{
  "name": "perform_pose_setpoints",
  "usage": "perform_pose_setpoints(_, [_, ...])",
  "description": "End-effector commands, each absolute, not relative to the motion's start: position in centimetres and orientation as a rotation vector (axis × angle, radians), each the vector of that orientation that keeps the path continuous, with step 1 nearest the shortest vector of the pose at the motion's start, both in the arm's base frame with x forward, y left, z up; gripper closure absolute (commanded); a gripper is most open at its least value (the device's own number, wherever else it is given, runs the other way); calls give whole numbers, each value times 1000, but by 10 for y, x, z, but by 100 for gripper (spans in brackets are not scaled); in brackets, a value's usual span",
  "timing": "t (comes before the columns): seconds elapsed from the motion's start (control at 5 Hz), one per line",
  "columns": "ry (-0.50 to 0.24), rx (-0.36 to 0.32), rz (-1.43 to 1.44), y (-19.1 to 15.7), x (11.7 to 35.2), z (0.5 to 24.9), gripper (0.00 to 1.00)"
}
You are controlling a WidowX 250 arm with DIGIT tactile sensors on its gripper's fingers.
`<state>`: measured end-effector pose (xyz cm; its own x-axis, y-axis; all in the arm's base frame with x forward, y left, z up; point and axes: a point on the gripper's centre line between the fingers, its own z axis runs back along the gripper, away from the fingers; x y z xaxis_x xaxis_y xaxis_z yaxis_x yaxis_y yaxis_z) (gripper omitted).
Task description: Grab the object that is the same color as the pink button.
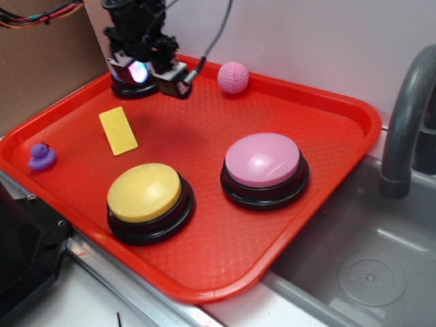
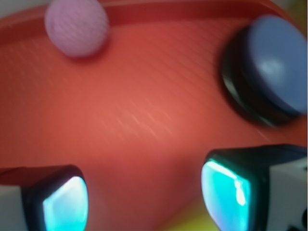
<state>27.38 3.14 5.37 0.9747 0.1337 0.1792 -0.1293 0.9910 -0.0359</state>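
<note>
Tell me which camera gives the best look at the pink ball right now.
The exterior view: the pink ball is sharp and whole at the far rim of the red tray, clear of the gripper. The wrist view shows it too, but blurred, at the top left.

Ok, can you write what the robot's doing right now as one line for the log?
gripper: open, empty | target: small pink knitted ball, untouched at tray's far edge | match: large pink dome button | tray: red plastic
</note>
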Motion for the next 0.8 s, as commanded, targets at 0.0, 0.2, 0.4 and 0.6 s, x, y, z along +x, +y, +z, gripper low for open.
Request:
perform_pose_setpoints(0.0, [-332,-45,89,22,311,69,0])
perform_pose_setpoints(0.2, [-360,-38,59,18,327,68,0])
perform_pose_setpoints(0.4, [-362,-14,31,16,342,63,0])
perform_pose_setpoints(0.6, [-362,-10,14,14,350,59,0])
